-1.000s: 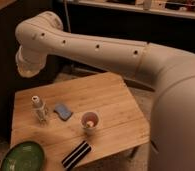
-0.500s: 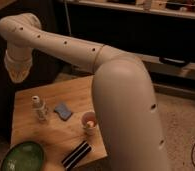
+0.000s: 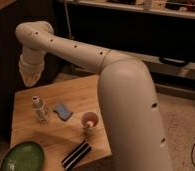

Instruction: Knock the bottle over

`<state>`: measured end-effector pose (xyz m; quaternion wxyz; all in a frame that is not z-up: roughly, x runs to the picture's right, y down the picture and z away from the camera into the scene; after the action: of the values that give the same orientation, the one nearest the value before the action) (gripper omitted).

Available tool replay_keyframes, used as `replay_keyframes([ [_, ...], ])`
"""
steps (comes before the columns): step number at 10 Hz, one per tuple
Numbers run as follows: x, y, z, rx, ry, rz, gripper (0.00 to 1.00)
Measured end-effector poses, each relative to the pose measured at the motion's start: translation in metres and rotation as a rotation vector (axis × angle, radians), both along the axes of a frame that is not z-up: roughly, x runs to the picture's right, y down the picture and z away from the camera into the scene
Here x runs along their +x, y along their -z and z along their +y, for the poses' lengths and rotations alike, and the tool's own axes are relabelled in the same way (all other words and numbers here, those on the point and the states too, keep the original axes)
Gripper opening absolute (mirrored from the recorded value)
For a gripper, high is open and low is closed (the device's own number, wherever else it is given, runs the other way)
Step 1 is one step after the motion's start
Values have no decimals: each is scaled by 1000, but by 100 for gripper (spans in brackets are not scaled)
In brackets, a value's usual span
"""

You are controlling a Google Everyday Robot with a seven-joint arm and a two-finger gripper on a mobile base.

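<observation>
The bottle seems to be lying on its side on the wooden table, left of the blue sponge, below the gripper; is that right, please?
Not quite: the camera view shows the bottle standing upright, not lying on its side. The rest holds: it is on the wooden table, left of the blue sponge, with the gripper hanging above it.

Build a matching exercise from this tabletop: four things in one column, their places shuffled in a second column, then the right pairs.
Things
1. bottle
2. cup
3. green bowl
4. gripper

Places
A. at the front left corner of the table
B. hanging over the table's far left corner, apart from the bottle
C. upright, just left of the blue pad
D. right of the blue pad, nearer the table's right side

Pairs: 1-C, 2-D, 3-A, 4-B
</observation>
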<state>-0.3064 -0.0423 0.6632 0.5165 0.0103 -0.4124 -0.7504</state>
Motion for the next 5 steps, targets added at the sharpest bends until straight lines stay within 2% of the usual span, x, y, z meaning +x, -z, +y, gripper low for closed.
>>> replay_keyframes([
  [2,8,23,-8,8,-67,13,0],
  [4,-6,36,-1,6,-49,17,0],
  [5,-22,40,12,8,-17,40,0],
])
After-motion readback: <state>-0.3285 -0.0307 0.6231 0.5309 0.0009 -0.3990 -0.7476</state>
